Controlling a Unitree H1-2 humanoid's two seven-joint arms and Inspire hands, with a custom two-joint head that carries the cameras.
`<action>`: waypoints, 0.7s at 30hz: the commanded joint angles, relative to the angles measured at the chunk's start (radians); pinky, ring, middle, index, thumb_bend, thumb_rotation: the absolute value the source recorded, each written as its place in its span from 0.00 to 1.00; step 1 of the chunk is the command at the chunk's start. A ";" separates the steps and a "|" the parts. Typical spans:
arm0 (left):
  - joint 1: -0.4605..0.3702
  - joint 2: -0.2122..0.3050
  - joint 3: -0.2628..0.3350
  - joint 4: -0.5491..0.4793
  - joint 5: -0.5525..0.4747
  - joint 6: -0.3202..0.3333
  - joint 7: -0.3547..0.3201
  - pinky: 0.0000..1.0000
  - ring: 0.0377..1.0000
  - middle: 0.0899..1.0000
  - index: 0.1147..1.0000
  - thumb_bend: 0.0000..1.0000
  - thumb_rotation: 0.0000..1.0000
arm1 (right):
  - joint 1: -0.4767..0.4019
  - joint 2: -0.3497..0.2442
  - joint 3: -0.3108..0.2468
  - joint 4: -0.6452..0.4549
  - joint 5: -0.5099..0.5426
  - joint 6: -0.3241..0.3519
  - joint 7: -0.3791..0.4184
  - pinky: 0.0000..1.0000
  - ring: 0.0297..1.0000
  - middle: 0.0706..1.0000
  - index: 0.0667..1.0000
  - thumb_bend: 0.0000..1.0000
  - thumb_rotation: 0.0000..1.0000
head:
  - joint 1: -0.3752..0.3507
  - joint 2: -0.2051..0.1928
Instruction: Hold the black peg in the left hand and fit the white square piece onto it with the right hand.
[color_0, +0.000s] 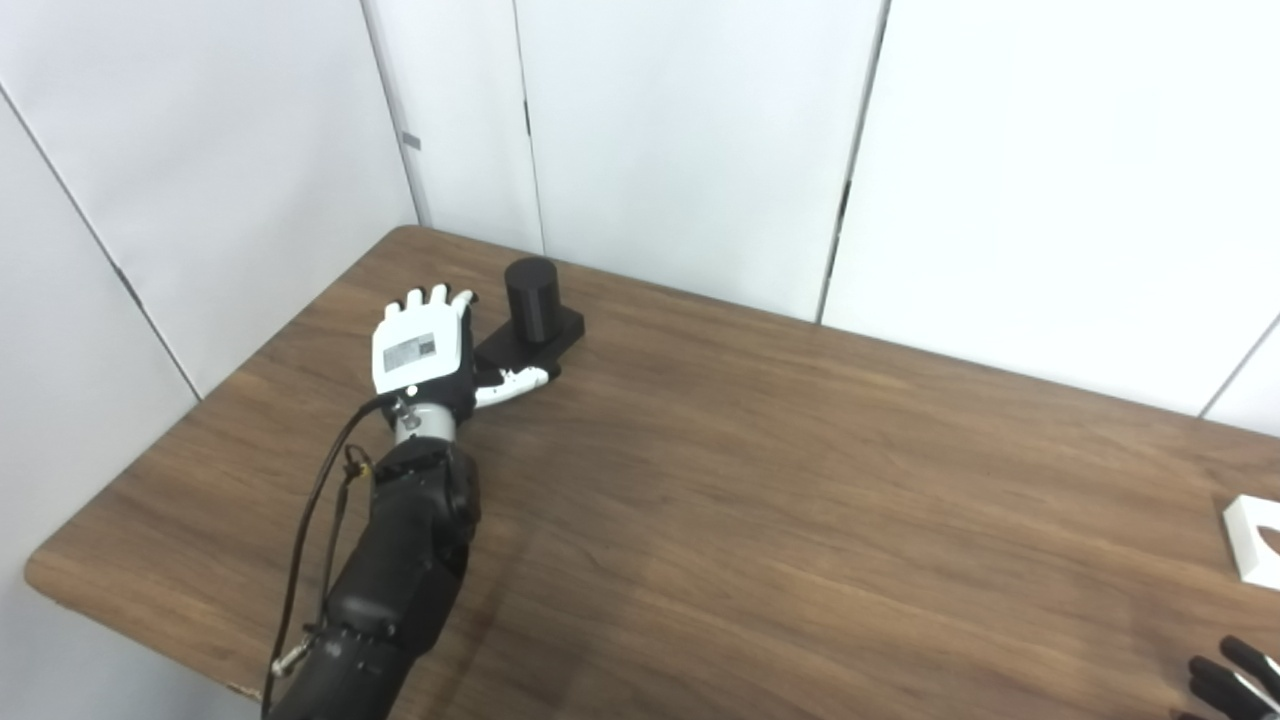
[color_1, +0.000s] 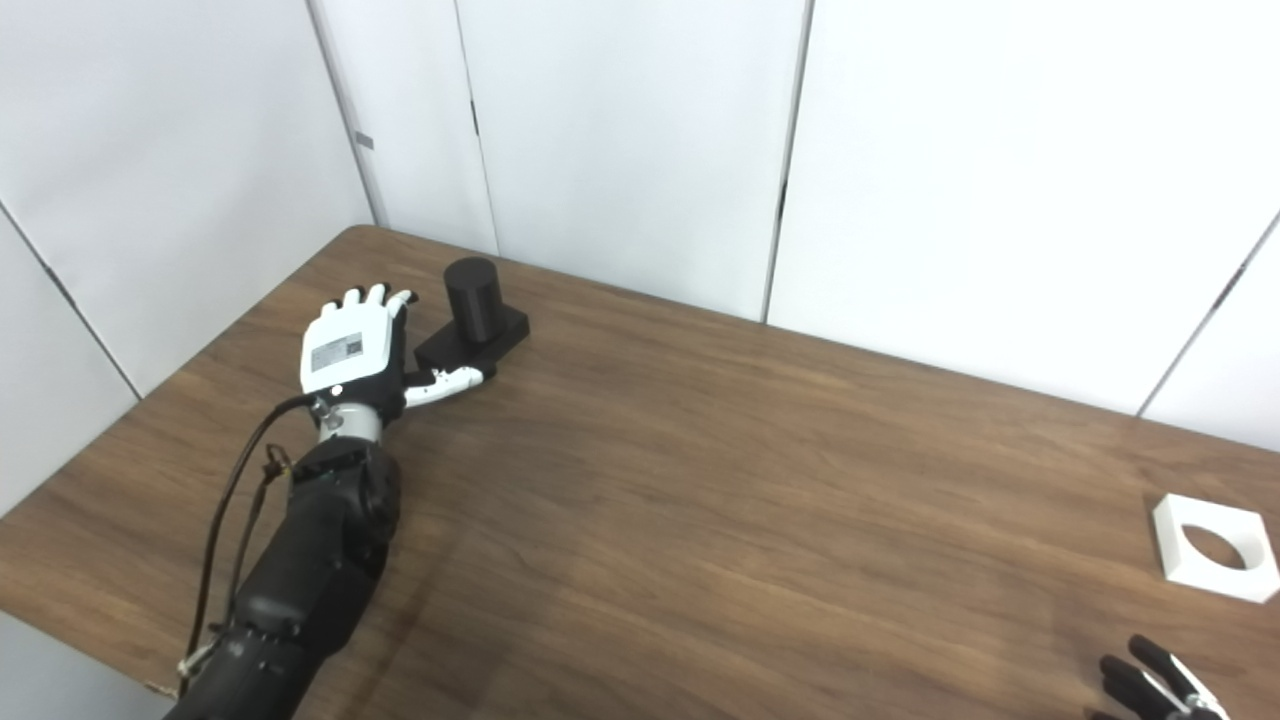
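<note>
Brown wood-grain tabletop (color_1: 700, 500) fills the scene, seen from above, with white wall panels (color_1: 620, 140) behind it. Nearest, at the bottom right edge, only the dark fingertips of the right hand (color_1: 1155, 682) poke into view just above the tabletop; too little shows to tell whether it is released or clenched. Just beyond it, near the right edge, the white square piece (color_1: 1214, 548) lies flat on the tabletop, its round hole facing up, apart from the right hand. On the left side, a black arm with a loose cable reaches away from the near edge toward the far left corner. The left hand (color_1: 352, 352) sits at its end, back facing up, fingers stretched and spread, grasping nothing. Its thumb points sideways toward the square base of the black peg (color_1: 473, 305), close to it or touching; which one is unclear. That peg stands upright on the tabletop, a short cylinder on a flat base, just beside the left hand.
</note>
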 joint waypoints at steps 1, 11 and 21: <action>-0.052 0.019 0.007 0.007 0.017 0.003 0.041 1.00 0.98 0.96 0.85 0.89 0.76 | -0.006 0.026 0.000 -0.022 0.008 -0.017 0.001 0.66 0.78 0.74 0.79 0.75 1.00 | 0.001 0.001; -0.146 -0.023 0.054 0.161 0.061 0.003 0.026 0.98 0.96 0.92 0.82 0.88 0.74 | -0.005 0.027 0.009 -0.023 -0.004 -0.019 -0.002 0.73 0.80 0.76 0.81 0.76 1.00 | -0.008 -0.003; -0.212 -0.023 0.045 0.294 0.083 0.004 0.029 0.94 0.92 0.89 0.80 0.90 0.73 | -0.004 0.031 0.013 -0.029 0.004 -0.011 -0.001 0.72 0.80 0.76 0.81 0.77 1.00 | -0.015 0.000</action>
